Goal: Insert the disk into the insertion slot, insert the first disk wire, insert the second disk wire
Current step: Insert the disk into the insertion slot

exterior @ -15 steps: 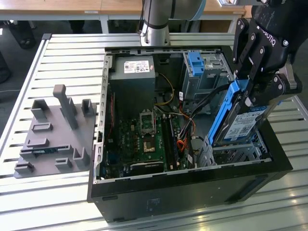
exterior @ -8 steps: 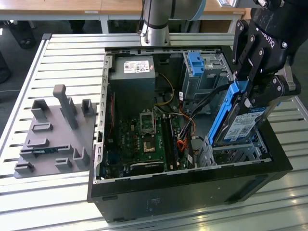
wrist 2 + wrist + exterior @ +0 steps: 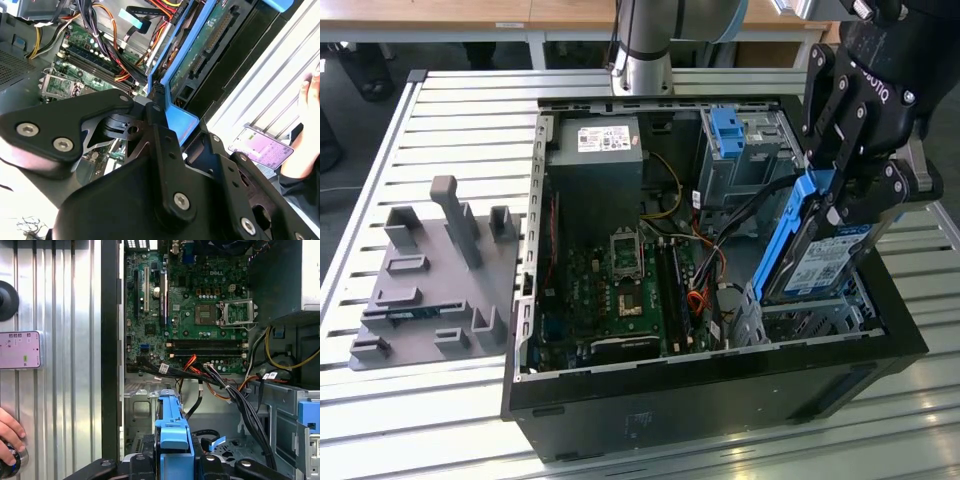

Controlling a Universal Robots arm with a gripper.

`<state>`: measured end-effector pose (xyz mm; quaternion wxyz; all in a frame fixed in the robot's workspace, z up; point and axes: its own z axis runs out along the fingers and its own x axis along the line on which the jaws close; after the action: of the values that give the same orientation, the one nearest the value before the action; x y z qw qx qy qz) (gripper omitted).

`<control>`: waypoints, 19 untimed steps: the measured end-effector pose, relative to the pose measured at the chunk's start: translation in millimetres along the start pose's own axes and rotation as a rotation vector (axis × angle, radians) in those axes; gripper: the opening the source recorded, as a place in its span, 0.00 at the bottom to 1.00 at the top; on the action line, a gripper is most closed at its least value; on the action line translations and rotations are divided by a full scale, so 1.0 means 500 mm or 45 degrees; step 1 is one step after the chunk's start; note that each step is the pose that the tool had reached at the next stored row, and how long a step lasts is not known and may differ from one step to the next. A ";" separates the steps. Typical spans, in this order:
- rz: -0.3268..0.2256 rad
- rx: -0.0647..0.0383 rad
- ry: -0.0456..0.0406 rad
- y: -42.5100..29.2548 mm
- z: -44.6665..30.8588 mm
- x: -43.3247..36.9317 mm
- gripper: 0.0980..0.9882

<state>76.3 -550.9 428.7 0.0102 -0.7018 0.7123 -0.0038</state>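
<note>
In the exterior view, your hand (image 3: 855, 200) pinches the disk (image 3: 817, 258) by the top of its blue carrier. The disk hangs steeply tilted, its lower end down at the insertion slot (image 3: 810, 318) inside the open computer case (image 3: 720, 410). In the second wrist view, black fingers (image 3: 165, 150) press on the carrier's blue edge. In the first wrist view, the disk stands edge-on near the insertion slot.

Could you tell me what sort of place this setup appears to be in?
Probably a robotics lab or test workshop: an open computer case sits on a slatted metal table, a grey fixture plate lies beside it, and the gripper holds the disk at the case.
</note>
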 end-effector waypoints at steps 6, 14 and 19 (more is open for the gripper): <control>0.000 0.000 0.000 0.000 0.002 0.000 0.30; 0.000 0.000 0.000 0.000 0.014 0.000 0.30; 0.000 0.000 -0.001 0.000 0.020 0.000 0.30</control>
<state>76.2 -550.9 418.7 0.0105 -0.7018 0.7123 -0.0035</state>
